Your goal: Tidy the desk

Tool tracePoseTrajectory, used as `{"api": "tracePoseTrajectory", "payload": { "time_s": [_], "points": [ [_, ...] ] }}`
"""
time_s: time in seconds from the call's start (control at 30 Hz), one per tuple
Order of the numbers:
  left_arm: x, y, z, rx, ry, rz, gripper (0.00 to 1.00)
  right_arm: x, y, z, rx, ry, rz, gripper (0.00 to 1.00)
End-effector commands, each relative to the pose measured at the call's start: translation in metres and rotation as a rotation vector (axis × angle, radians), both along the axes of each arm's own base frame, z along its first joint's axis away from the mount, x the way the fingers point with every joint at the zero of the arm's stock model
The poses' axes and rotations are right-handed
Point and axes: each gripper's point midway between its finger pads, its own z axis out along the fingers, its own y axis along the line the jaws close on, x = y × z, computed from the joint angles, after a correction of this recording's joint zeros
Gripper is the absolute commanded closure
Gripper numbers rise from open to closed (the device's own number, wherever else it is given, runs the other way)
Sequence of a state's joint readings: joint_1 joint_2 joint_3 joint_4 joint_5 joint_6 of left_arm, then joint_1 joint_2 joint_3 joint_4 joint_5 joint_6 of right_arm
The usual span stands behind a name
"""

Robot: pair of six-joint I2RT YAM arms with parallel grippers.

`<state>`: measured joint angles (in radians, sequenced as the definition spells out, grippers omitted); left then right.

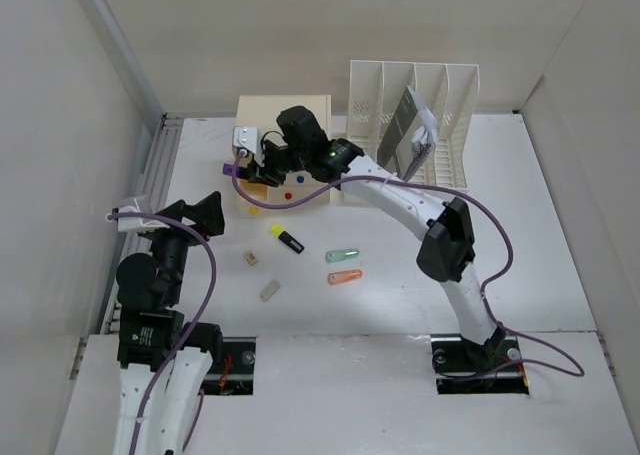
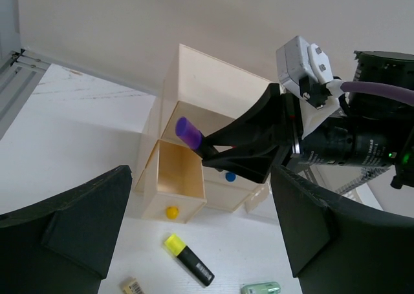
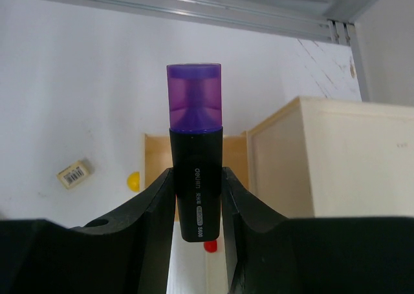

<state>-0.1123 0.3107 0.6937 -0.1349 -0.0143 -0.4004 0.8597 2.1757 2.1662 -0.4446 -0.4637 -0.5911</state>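
When I am seen from above, one worktop [image 1: 540, 235] spreads beyond my bases, its long axis running 9 to 3 o'clock, one grey rail [image 1: 160, 165] at its 9 edge; on it lie one yellow-capped highlighter [image 1: 287, 238], two capsules [image 1: 342, 255], two small blocks [image 1: 250, 258]. From my left wrist, my left pincer [image 2: 202, 197] stands spread. From my right wrist, my right pincer [image 3: 197, 178] pinches one purple highlighter [image 3: 195, 113], cap toward 12.

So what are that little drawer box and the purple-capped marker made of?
The drawer box looks like pale unpainted wood or plywood, matte, with thin board edges showing. The purple-capped marker seems to be plastic: a see-through purple cap and a smooth black barrel with printed lettering.
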Motion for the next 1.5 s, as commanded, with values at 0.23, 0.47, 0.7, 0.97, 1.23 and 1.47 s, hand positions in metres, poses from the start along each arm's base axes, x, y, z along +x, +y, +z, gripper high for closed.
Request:
{"api": "tracePoseTrajectory", "payload": {
  "time_s": [0.23, 0.47, 0.7, 0.97, 1.23, 1.47],
  "points": [
    [-0.001, 0.007, 0.006, 0.004, -0.038, 0.038, 0.13, -0.007, 0.038, 0.014, 0.096, -0.096, 0.192, 0.86],
    [0.0, 0.009, 0.003, 0.004, -0.029, 0.047, 0.11, 0.005, 0.037, -0.004, 0.082, -0.076, 0.183, 0.85],
    [0.0, 0.009, 0.003, 0.004, -0.029, 0.047, 0.11, 0.016, 0.036, -0.027, 0.038, -0.063, 0.138, 0.74],
    [0.0, 0.009, 0.003, 0.004, -0.029, 0.047, 0.11, 0.02, 0.027, -0.033, 0.006, -0.068, 0.088, 0.52],
    [0.0, 0.009, 0.003, 0.004, -0.029, 0.047, 0.11, 0.012, 0.018, 0.0, 0.042, -0.081, 0.079, 0.44],
    [-0.003, 0.007, 0.008, -0.006, -0.047, 0.037, 0.11, -0.007, -0.006, 0.049, 0.079, -0.137, 0.07, 0.48]
  ]
}}
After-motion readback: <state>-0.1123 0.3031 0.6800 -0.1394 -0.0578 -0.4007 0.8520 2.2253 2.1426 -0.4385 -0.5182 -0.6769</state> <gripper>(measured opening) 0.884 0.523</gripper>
